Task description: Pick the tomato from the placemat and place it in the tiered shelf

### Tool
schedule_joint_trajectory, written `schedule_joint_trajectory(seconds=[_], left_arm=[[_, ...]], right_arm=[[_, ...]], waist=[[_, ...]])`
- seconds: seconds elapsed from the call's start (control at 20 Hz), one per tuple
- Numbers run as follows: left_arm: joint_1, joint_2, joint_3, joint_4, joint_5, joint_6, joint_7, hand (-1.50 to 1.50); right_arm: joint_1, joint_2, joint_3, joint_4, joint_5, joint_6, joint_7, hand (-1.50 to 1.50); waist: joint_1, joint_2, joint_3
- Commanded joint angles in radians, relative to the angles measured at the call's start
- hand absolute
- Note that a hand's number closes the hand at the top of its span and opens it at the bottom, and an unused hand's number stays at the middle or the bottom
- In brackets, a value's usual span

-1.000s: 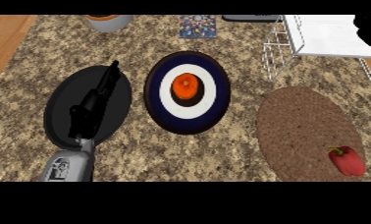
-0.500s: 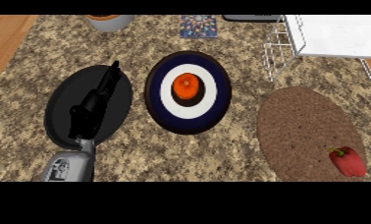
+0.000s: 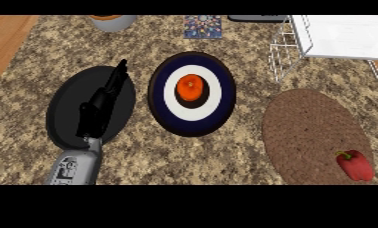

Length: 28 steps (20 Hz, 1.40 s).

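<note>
The left hand [image 3: 103, 103] is seen with fingers straight and together over a black plate [image 3: 68, 103] at left, nothing held. On the brown placemat [image 3: 310, 132], near right, a red bell pepper [image 3: 356, 165] is found, not a tomato. The white tiered shelf [image 3: 325, 39] is seen far right.

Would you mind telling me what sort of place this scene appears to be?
Most likely a kitchen counter: a speckled stone-like worktop carries a ringed plate, a round woven placemat with a red pepper on it, and a white wire shelf at the back right.
</note>
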Motion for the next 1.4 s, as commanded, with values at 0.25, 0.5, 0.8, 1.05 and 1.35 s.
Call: schedule_joint_trajectory(seconds=[0.25,0.5,0.8,1.05,1.35], left_arm=[[-0.008,0.005,-0.006,-0.044,-0.008,-0.001,0.043,0.00],[-0.003,0.009,0.018,0.019,0.002,0.001,-0.031,0.00],[-0.005,-0.005,0.008,0.050,-0.009,0.008,-0.053,0.00],[-0.019,-0.023,0.008,0.094,-0.020,0.030,-0.091,0.00],[0.015,-0.009,0.004,0.051,-0.013,0.010,-0.054,0.00]], right_arm=[[-0.072,-0.016,-0.025,0.316,0.032,-0.216,-0.157,1.50],[-0.089,0.015,-0.179,0.345,-0.240,-0.308,-0.330,1.50],[-0.117,-0.028,-0.208,0.559,-0.294,-0.394,-0.497,1.50],[-0.171,-0.098,-0.253,0.714,-0.362,-0.385,-0.614,1.50],[-0.110,-0.150,-0.183,0.724,-0.124,-0.468,-0.301,-1.50]], waist=[[0.003,0.001,0.000],[0.004,0.003,0.001],[0.001,0.002,0.000],[0.005,0.006,0.000],[-0.005,0.000,0.000]])
